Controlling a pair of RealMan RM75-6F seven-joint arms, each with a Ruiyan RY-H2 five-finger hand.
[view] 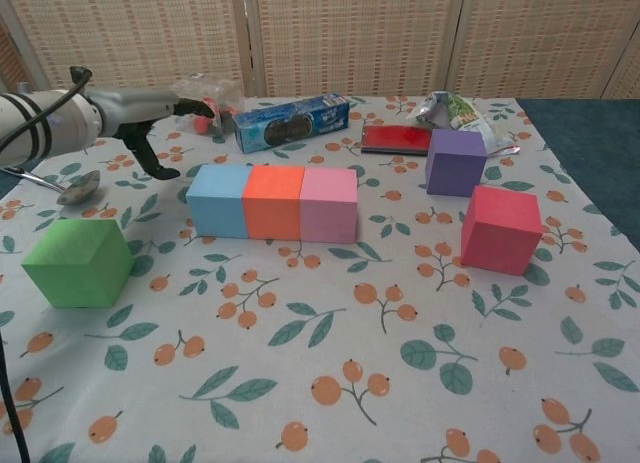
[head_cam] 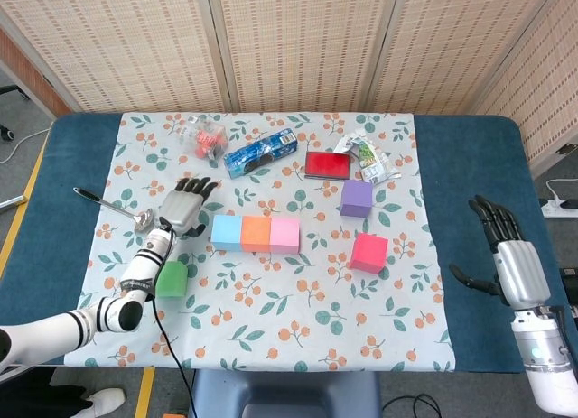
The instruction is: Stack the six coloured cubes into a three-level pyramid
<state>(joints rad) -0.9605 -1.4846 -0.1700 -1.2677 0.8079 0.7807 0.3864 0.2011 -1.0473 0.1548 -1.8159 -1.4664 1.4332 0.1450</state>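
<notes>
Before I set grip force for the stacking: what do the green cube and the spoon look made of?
Green cube: probably foam or soft matte plastic; dull, faintly grainy faces with no glare. Spoon: looks like polished metal; its bowl shows bright reflections. Its handle appears dark in the head view, material unclear.

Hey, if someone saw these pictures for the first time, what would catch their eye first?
Probably the row of three touching cubes mid-table: blue cube, orange cube, pink cube. Next, the left hand open just left of that row, with the green cube alone nearer the front edge.
</notes>
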